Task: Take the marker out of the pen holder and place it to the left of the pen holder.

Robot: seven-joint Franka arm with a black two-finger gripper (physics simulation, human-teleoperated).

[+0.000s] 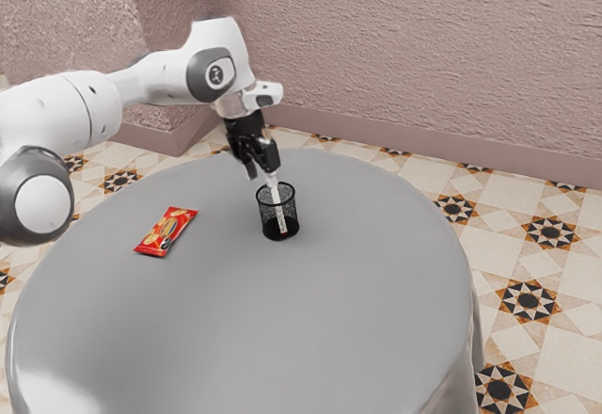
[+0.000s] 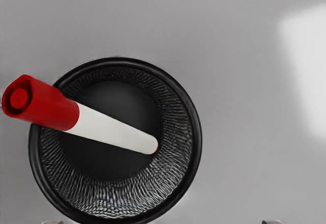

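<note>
My gripper [image 1: 261,173] is above the pen holder [image 1: 264,209] in the exterior view, its fingers apart. A white marker [image 1: 280,211] stands tilted inside the black mesh cup. Looking down in the wrist view, I see the round pen holder [image 2: 191,147] with the marker [image 2: 109,131] leaning across it. The marker's red end sticks out past the rim, and its white body runs down inside. The tips of my open gripper [image 2: 162,222] show far apart at the lower edge, with the marker not between them.
A red snack packet [image 1: 167,231] lies on the round grey table [image 1: 282,329], on the exterior view's left of the pen holder. A textured wall [image 1: 404,47] rises behind the table.
</note>
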